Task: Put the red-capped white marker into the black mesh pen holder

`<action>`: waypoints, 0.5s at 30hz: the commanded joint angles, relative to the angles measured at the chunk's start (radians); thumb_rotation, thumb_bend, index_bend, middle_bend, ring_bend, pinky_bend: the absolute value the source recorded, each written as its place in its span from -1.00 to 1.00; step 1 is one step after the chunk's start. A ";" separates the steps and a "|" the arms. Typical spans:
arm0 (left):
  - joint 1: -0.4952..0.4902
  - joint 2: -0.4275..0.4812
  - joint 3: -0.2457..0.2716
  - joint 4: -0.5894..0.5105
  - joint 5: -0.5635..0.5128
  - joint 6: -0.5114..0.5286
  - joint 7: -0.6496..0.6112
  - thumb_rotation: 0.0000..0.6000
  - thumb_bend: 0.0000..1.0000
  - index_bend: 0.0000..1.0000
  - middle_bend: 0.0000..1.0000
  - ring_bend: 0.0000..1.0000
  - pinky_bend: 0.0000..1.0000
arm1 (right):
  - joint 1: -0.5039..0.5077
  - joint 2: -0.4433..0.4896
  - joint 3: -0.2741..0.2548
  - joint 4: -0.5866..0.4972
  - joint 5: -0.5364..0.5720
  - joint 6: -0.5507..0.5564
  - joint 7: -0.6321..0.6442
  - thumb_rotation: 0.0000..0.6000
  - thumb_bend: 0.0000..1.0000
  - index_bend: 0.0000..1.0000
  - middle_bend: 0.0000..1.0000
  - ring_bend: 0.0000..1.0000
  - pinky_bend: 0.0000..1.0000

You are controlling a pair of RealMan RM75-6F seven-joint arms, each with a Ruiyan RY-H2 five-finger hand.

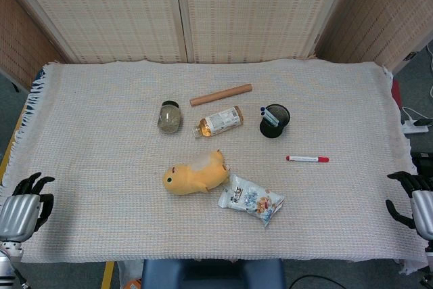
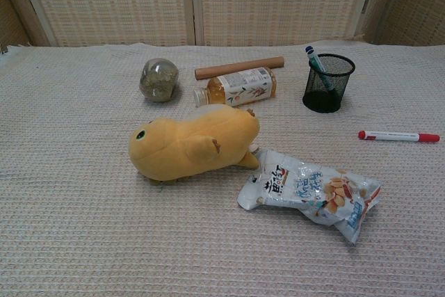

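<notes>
Right now the red-capped white marker point(image 1: 307, 159) lies flat on the cloth, long axis running left to right, cap toward my right, just in front of the black mesh pen holder point(image 1: 275, 120). My right hand point(image 1: 414, 201), empty with fingers apart at the table's edge, is clearly nearer; my left hand point(image 1: 24, 204), likewise empty, sits well apart.

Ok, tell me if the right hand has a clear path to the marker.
Probably yes. The right hand sits open at the table's right edge, and only bare cloth lies between it and the marker. The snack bag and holder sit off that line.
</notes>
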 commanded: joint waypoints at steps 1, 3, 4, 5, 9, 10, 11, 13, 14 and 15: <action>-0.001 0.000 0.001 -0.001 0.003 0.000 0.002 1.00 0.17 -0.30 -0.58 -0.81 -0.69 | 0.002 -0.001 -0.001 0.003 0.001 -0.006 -0.002 1.00 -0.44 -0.37 -0.51 -0.53 -0.60; 0.000 0.001 0.000 -0.003 0.005 0.005 0.001 1.00 0.17 -0.30 -0.58 -0.81 -0.69 | 0.003 -0.003 -0.002 0.004 0.000 -0.009 -0.007 1.00 -0.44 -0.37 -0.51 -0.53 -0.60; 0.001 0.002 0.000 -0.004 0.005 0.006 0.000 1.00 0.17 -0.30 -0.58 -0.81 -0.69 | 0.004 -0.005 -0.002 0.004 0.000 -0.010 -0.010 1.00 -0.44 -0.37 -0.51 -0.53 -0.60; 0.002 0.002 0.000 -0.005 0.005 0.007 -0.001 1.00 0.17 -0.30 -0.58 -0.81 -0.69 | 0.005 -0.006 -0.003 0.005 0.001 -0.013 -0.014 1.00 -0.44 -0.37 -0.51 -0.53 -0.60; 0.003 0.005 0.000 -0.011 0.005 0.009 -0.003 1.00 0.17 -0.30 -0.58 -0.81 -0.69 | 0.012 -0.014 -0.003 0.010 0.010 -0.034 -0.026 1.00 -0.44 -0.34 -0.51 -0.53 -0.60; 0.003 0.006 0.000 -0.014 0.008 0.012 -0.004 1.00 0.17 -0.30 -0.58 -0.81 -0.69 | 0.018 -0.019 -0.001 0.017 0.015 -0.044 -0.031 1.00 -0.44 -0.34 -0.51 -0.53 -0.60; 0.003 0.007 0.001 -0.015 0.011 0.013 -0.004 1.00 0.17 -0.30 -0.58 -0.81 -0.69 | 0.024 -0.022 0.001 0.023 0.019 -0.055 -0.033 1.00 -0.44 -0.34 -0.51 -0.53 -0.60; 0.004 0.008 0.002 -0.016 0.014 0.013 -0.005 1.00 0.17 -0.30 -0.58 -0.81 -0.69 | 0.047 -0.029 0.013 0.037 0.032 -0.089 -0.040 1.00 -0.44 -0.34 -0.51 -0.53 -0.60; 0.004 0.008 0.003 -0.017 0.015 0.013 -0.006 1.00 0.17 -0.30 -0.58 -0.81 -0.69 | 0.062 -0.031 0.018 0.042 0.036 -0.108 -0.047 1.00 -0.44 -0.34 -0.51 -0.53 -0.60; 0.004 0.009 0.003 -0.018 0.016 0.013 -0.008 1.00 0.17 -0.30 -0.58 -0.81 -0.69 | 0.079 -0.033 0.024 0.047 0.040 -0.131 -0.054 1.00 -0.44 -0.35 -0.51 -0.53 -0.60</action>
